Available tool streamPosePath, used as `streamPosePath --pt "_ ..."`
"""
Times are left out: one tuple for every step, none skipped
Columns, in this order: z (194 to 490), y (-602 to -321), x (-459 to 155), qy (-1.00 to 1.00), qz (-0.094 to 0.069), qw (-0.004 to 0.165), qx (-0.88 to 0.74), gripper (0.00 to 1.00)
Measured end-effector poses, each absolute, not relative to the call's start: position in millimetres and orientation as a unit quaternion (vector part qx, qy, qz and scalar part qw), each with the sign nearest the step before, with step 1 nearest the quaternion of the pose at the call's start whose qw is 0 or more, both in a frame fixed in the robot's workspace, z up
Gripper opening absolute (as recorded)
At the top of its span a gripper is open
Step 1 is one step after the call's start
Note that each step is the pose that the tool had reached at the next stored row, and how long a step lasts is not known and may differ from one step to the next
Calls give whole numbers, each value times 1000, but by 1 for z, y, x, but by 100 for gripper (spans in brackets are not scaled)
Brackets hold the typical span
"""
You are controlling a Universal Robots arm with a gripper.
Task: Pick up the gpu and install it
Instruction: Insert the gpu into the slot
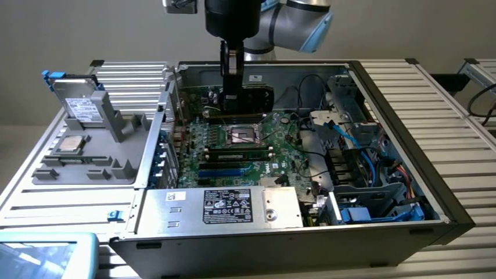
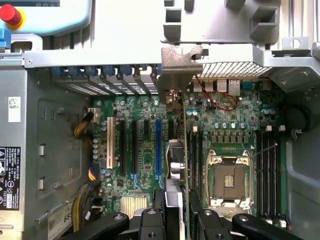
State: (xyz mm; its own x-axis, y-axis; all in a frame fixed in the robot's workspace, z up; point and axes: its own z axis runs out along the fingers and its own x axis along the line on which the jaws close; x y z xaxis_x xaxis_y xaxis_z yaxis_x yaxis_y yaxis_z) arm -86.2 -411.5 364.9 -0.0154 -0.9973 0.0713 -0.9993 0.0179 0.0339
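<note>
The gpu (image 1: 254,97), a black card held on edge, hangs inside the open computer case (image 1: 403,145), over the back part of the green motherboard (image 1: 291,152). My gripper (image 1: 231,94) comes straight down from above and is shut on it. In the wrist view the gpu (image 2: 175,160) is edge-on between the black fingers (image 2: 152,216) of the gripper (image 2: 172,220). Its silver end bracket (image 2: 181,57) reaches the case's rear wall. It lines up between the blue expansion slot (image 2: 158,147) and the processor socket (image 2: 227,180). Whether it touches a slot I cannot tell.
A grey parts tray (image 1: 116,168) on the exterior view's left holds a hard drive (image 1: 81,104) and a square processor chip (image 1: 71,144). The power supply (image 1: 225,206) lies along the case's near side in the exterior view. Blue and black cables (image 1: 364,168) crowd the drive bays. A device with a red button (image 2: 11,14) lies outside the case.
</note>
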Motion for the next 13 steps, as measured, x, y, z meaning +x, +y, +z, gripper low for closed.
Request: streamPosePath --pt "363 -412 -86 -712 13 37 701 30" --pt "361 -412 -86 -712 13 37 701 30" --pt "360 -413 -86 -712 13 38 701 30" --pt "358 -413 -86 -712 12 38 701 30" --pt "356 -414 -86 -712 11 39 701 30" --pt "356 -415 -86 -712 10 40 701 30" --pt "355 -417 -86 -712 9 41 701 30" --pt "354 -418 -86 -712 7 43 701 30" --pt "353 -419 -87 -712 6 44 701 30" --pt "352 -421 -87 -712 4 44 701 30" --pt "351 -422 -87 -712 3 44 701 30" --pt "350 -424 -87 -712 2 44 701 30" --pt "348 -425 -87 -712 1 43 701 30"
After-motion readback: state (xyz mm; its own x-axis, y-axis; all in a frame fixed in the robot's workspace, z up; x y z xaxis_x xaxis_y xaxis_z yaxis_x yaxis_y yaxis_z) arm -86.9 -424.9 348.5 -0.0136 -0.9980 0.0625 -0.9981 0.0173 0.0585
